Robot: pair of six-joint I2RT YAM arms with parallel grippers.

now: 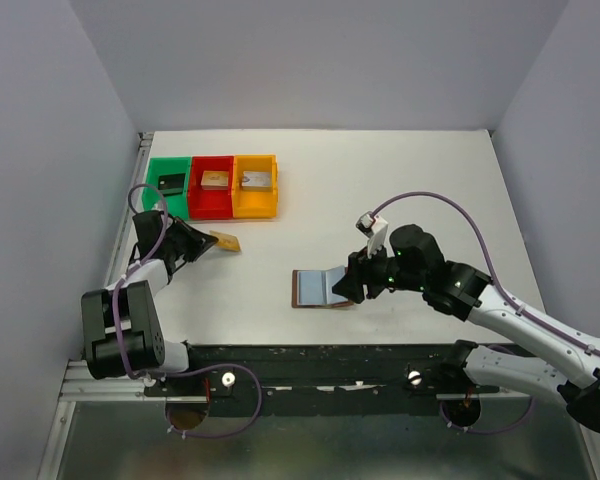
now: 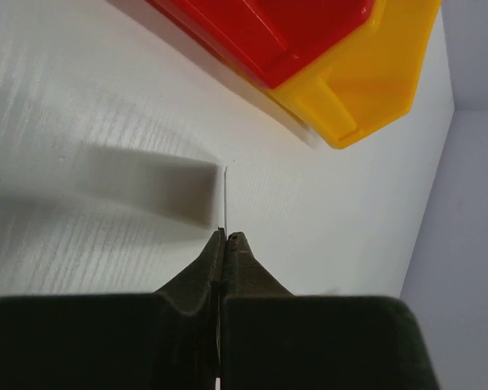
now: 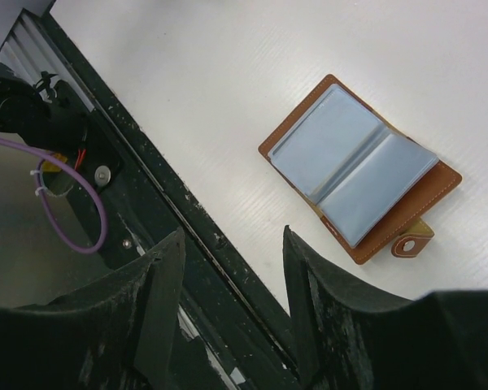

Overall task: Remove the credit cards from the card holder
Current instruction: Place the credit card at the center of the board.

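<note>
One card point(image 1: 226, 241) is gripped by the clenched left gripper point(image 1: 210, 240) and is seen only edge-on in the wrist view. One holder point(image 1: 318, 288) lies open just ahead of the parted, empty right gripper point(image 3: 233, 236), which partly covers it from above. Three bins point(image 1: 211, 208) are set beyond the left gripper.

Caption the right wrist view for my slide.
Open right gripper near the card holder, which lies spread open on the white table.

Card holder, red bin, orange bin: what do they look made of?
Card holder: brown leather or faux leather, matte, pale stitching along the edge; blue-grey pockets look like soft plastic film. Red bin and orange bin: rigid moulded plastic, uniform colour, smooth semi-gloss walls.
</note>
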